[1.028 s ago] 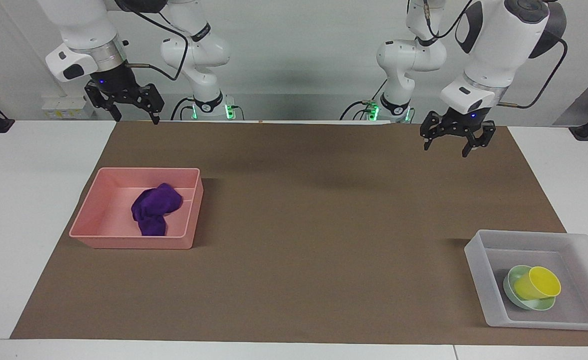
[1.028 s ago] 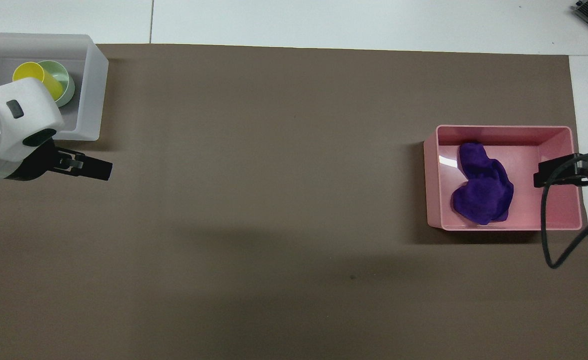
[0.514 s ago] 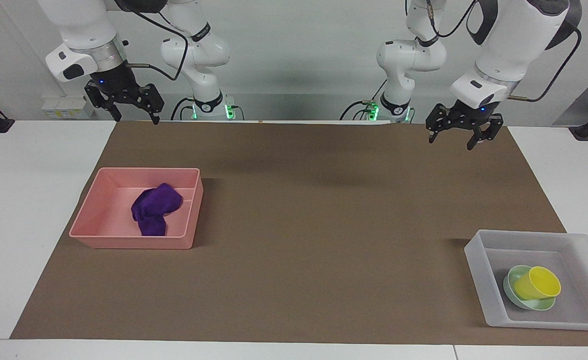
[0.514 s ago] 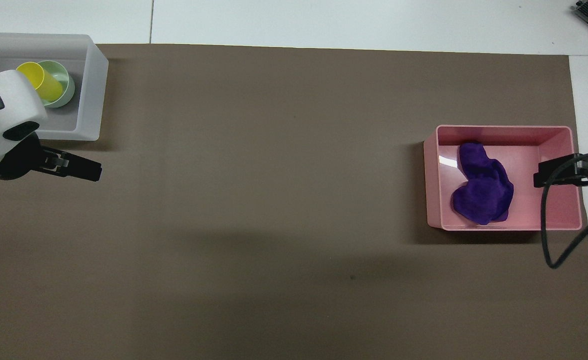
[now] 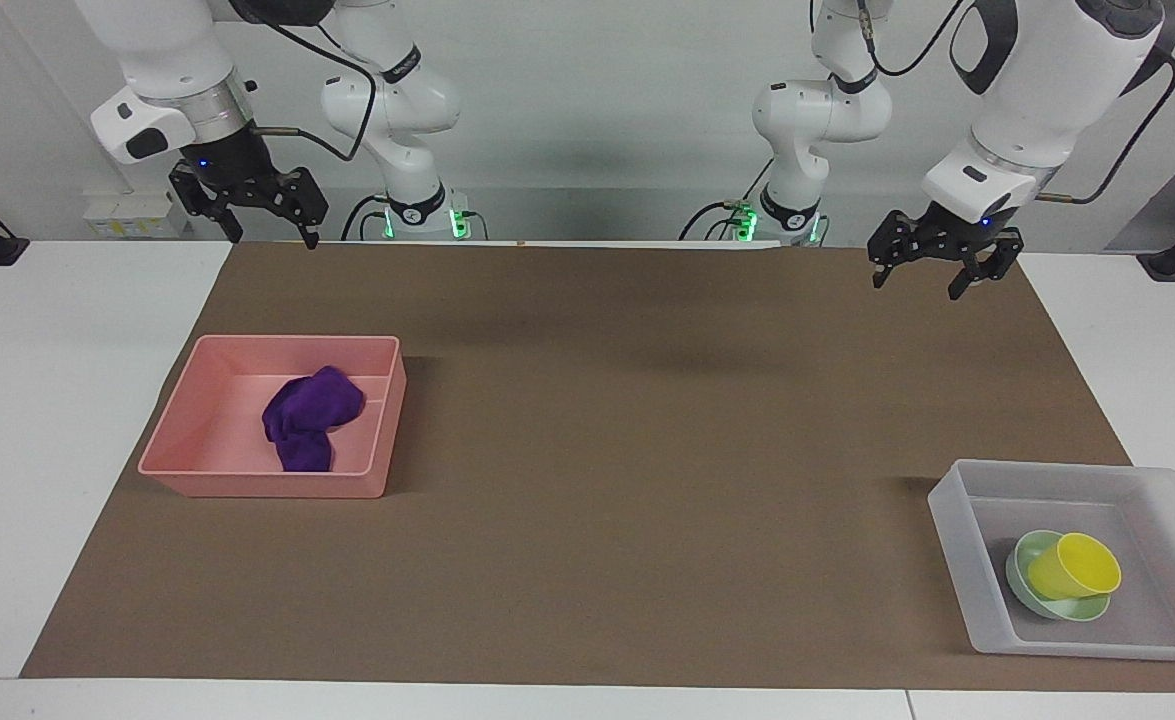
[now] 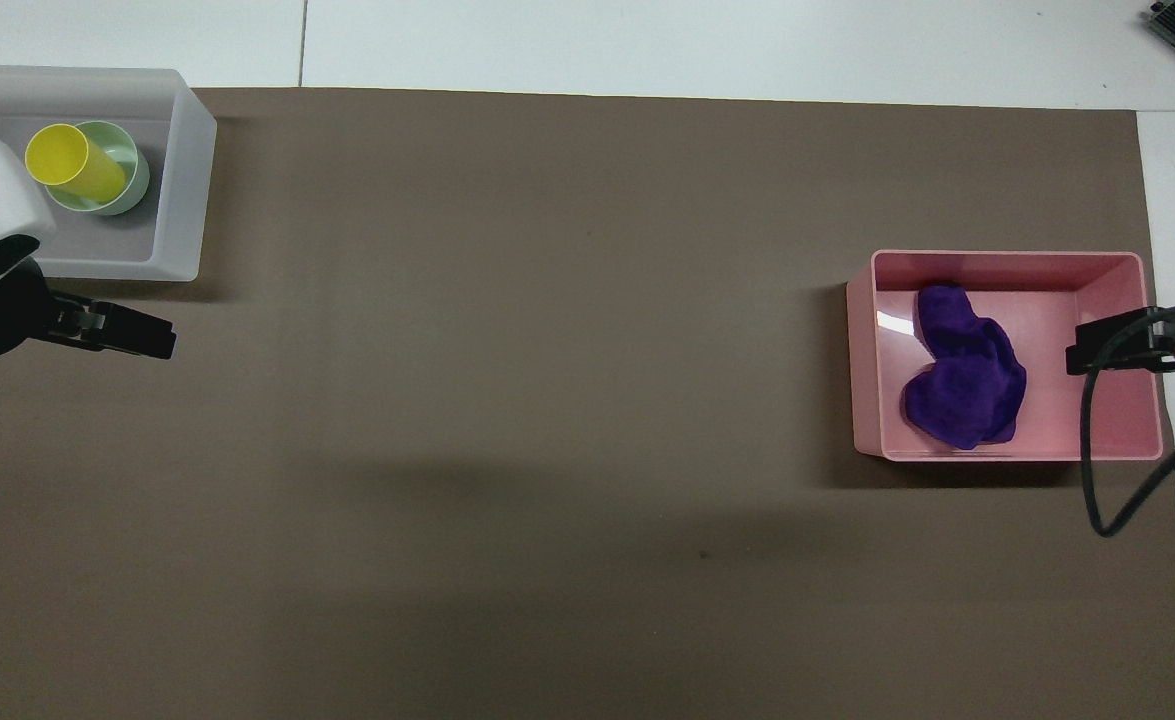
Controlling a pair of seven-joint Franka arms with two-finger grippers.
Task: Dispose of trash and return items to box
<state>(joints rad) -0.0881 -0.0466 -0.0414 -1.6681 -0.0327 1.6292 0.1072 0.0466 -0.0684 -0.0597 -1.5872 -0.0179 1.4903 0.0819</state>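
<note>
Pink bin (image 5: pixel 197 440): holds purple cloth (image 5: pixel 309 418), bench (image 5: pixel 67 420) at 9 o'clock in the facing view. Clear box (image 5: pixel 957 530), 4 o'clock: green bowl (image 5: pixel 1025 592) with yellow cup (image 5: pixel 1075 568) lying tilted in it. Left gripper (image 5: pixel 932 278): spread, empty, over brown mat (image 5: pixel 647 450), 2 o'clock. Right gripper (image 5: pixel 265 226): spread, empty, 10 o'clock.

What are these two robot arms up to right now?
Tidying, and it looks finished. The purple cloth lies in the pink bin. The yellow cup sits tilted in the green bowl inside the clear tray. The left gripper and right gripper hang open and empty.
</note>
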